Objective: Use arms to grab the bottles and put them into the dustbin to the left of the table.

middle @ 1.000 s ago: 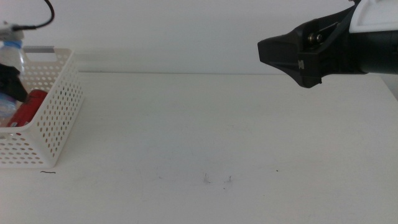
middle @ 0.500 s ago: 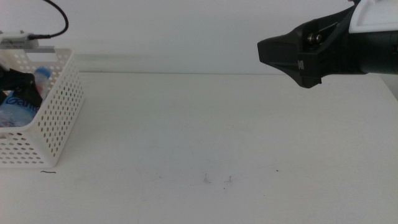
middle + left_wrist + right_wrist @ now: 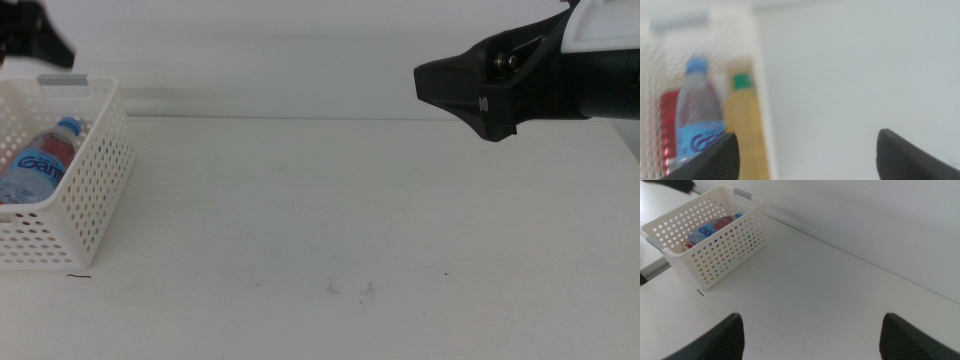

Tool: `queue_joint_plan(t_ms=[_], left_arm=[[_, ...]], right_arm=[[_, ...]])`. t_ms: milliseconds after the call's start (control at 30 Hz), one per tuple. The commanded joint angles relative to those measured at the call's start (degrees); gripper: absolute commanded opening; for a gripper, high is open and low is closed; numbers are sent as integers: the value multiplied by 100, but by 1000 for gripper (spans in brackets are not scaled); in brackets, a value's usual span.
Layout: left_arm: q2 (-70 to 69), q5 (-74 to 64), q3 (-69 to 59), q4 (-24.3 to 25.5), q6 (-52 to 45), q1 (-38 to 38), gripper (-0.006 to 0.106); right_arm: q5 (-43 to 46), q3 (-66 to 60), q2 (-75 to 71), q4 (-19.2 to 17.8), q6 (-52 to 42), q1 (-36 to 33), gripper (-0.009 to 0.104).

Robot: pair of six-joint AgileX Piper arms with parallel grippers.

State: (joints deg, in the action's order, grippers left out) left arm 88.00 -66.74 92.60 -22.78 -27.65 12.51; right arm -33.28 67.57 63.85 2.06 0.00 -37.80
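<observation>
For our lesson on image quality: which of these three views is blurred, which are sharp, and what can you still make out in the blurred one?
Left wrist view: blurred throughout, yet the water bottle, yellow tea bottle and red can are still recognisable in the dustbin. Middle view: sharp, evenly lit; right tool casts no clear shadow. Right wrist view: sharp, dustbin holes distinct.

Right gripper (image 3: 500, 85): matte black wedge-shaped jaw housing, visible screw heads, small pale marking, white blocky casing behind. Left gripper (image 3: 805, 152): two dark, blunt-tipped jaws.
</observation>
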Motion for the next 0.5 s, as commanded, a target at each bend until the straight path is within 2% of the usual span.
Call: queue_joint_plan(t_ms=[0,233,467], left_arm=[[-695,81,-223,-160,78,-260,94],[-2308,185,-731,-95,207,-838,94],[-4617,1550,-2689,1456,1958,-1552,94]], right_arm=[[26,-6,-46,-41,0,0,86],[26,-6,-46,-41,0,0,86],[26,-6,-46,-41,0,0,86]])
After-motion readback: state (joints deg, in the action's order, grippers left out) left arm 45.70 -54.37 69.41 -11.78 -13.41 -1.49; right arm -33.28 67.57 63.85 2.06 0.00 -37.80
